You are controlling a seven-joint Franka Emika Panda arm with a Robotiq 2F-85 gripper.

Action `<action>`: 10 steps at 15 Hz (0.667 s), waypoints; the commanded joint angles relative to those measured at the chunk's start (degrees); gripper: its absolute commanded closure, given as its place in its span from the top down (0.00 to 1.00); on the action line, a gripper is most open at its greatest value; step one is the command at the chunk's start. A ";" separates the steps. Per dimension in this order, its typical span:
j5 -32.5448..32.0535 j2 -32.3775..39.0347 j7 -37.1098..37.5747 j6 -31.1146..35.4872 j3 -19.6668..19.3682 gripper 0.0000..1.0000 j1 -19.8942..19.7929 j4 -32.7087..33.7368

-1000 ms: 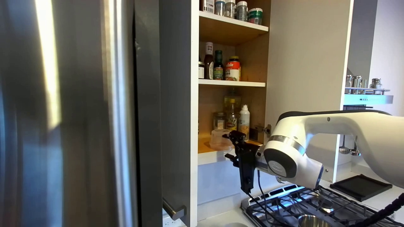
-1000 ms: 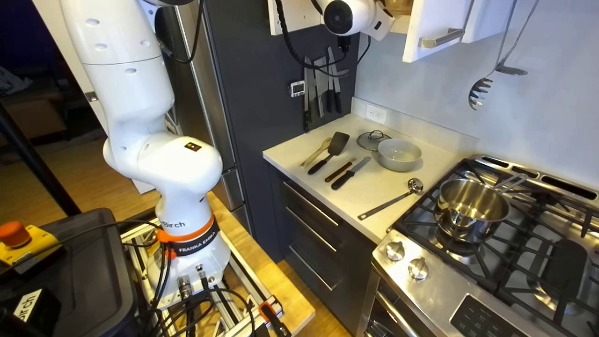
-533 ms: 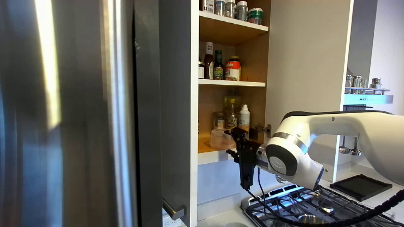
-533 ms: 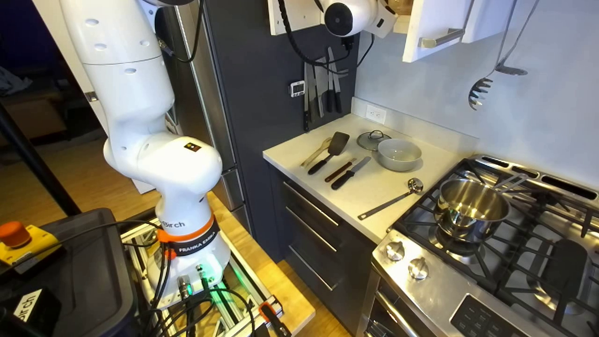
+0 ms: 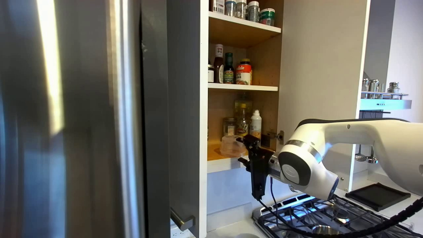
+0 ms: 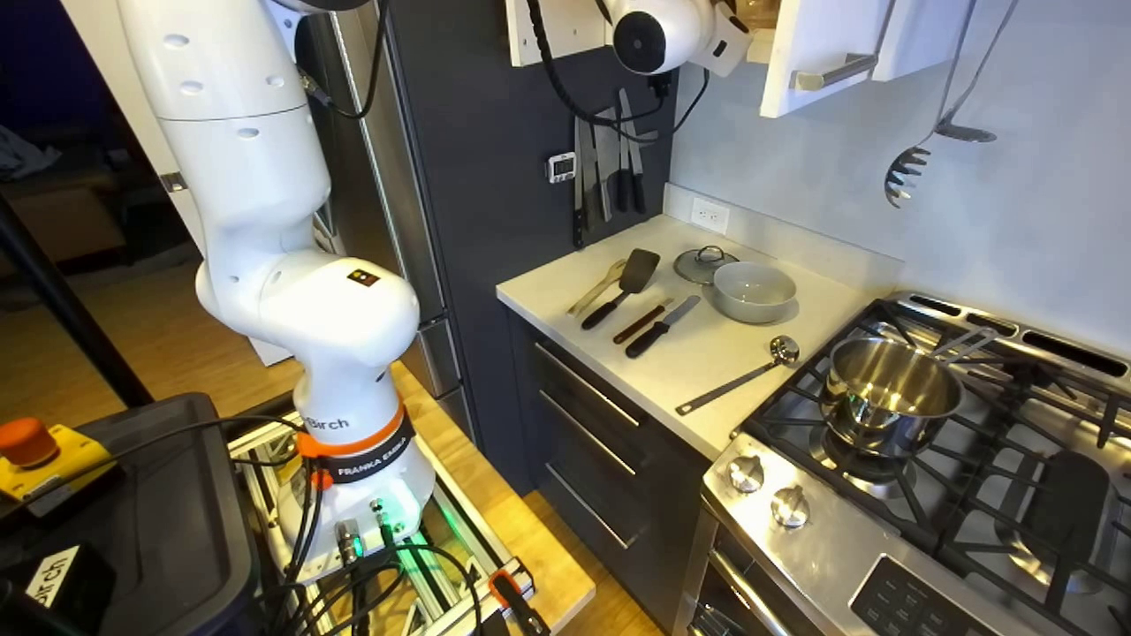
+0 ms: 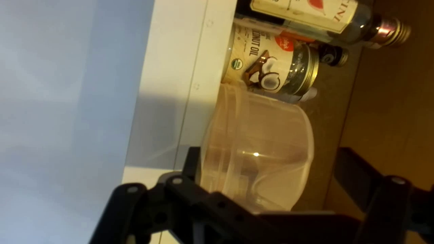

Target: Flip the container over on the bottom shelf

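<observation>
The container (image 5: 230,146) is a translucent plastic tub. It stands near the front edge of the bottom shelf (image 5: 221,166), its ribbed rim end down on the board and its narrower closed end up. It also shows large in the wrist view (image 7: 268,142), where the picture is turned sideways. My gripper (image 5: 241,150) is open in front of the cupboard. In the wrist view the gripper (image 7: 273,162) has one finger low by the rim end at the shelf edge, the other above the closed end. Contact cannot be told. In an exterior view the fingers partly cover the container's right side.
A coconut oil jar (image 7: 268,61) and a dark bottle (image 7: 305,17) stand beside the container. A white spray can (image 5: 255,124) and a yellow-capped bottle (image 5: 243,120) stand behind. The middle shelf (image 5: 243,87) is above. An open cupboard door (image 5: 320,66) is close to the arm.
My gripper has shifted slightly right and up in an exterior view, a little back from the container. The arm's cable has swung into the lower right. The container looks about the same.
</observation>
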 commanded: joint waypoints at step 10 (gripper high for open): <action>0.38 1.59 2.59 -3.31 -0.75 1.00 -1.14 0.66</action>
